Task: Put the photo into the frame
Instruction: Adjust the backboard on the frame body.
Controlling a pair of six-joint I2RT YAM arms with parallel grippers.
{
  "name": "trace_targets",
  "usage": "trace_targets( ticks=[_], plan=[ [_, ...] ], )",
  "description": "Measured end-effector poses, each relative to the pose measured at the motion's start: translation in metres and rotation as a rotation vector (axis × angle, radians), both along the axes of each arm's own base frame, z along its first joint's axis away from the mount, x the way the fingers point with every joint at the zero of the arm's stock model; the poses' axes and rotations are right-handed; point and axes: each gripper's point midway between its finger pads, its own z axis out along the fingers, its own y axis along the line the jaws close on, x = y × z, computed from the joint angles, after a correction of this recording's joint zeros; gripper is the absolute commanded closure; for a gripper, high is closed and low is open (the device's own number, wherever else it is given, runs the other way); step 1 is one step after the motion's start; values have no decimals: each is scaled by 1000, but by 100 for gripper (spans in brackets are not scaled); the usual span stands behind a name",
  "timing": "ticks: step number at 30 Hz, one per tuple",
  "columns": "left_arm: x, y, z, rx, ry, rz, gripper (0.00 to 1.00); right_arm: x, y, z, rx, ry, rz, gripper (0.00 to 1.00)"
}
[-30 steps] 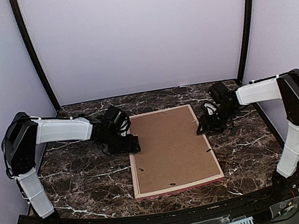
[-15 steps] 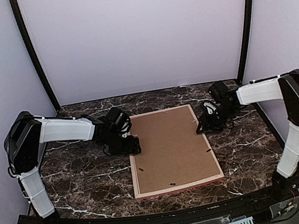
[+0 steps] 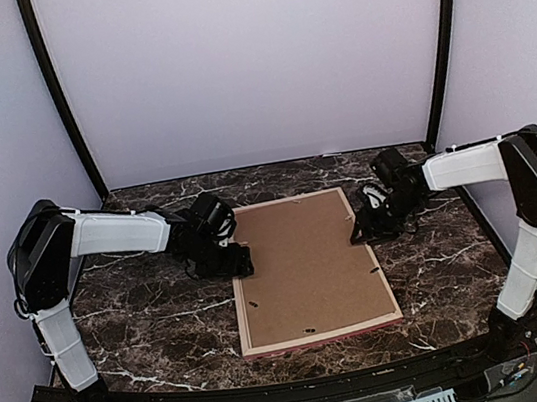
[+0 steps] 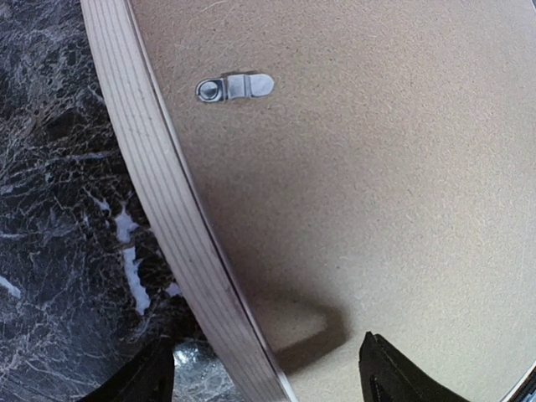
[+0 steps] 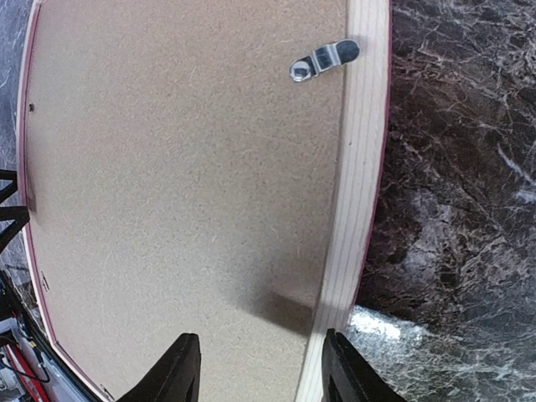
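While the frame (image 5: 364,167) is lying face down, I am seeing the left gripper (image 4: 268,373) and right gripper (image 5: 260,368) spread apart, straddling its 2 side rails.

Count: one frame (image 3: 324,335), one brown backing board (image 3: 308,261), one counter (image 3: 155,319). Two arms: left arm (image 3: 116,232) and right arm (image 3: 461,167). Two metal turn clips show close up, left-side clip (image 4: 234,87) and right-side clip (image 5: 324,59); any others are too small to count from above.
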Motion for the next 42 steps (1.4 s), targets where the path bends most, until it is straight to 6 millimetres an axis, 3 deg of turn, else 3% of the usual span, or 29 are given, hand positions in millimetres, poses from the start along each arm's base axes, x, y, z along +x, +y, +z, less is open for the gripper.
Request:
trace_targets(
  ticks=[15, 23, 38, 42],
  plan=[
    [-1, -4, 1, -25, 14, 7, 23, -16, 22, -6, 37, 6, 43, 53],
    [0, -5, 2, -32, 12, 17, 24, -19, 28, -5, 37, 5, 47, 48],
    [1, -4, 1, -28, 10, 28, 23, -25, -2, 18, -83, -50, -5, 47],
    [1, -4, 2, -28, 9, 28, 23, -36, -14, 11, -130, -31, -14, 48]
  ],
)
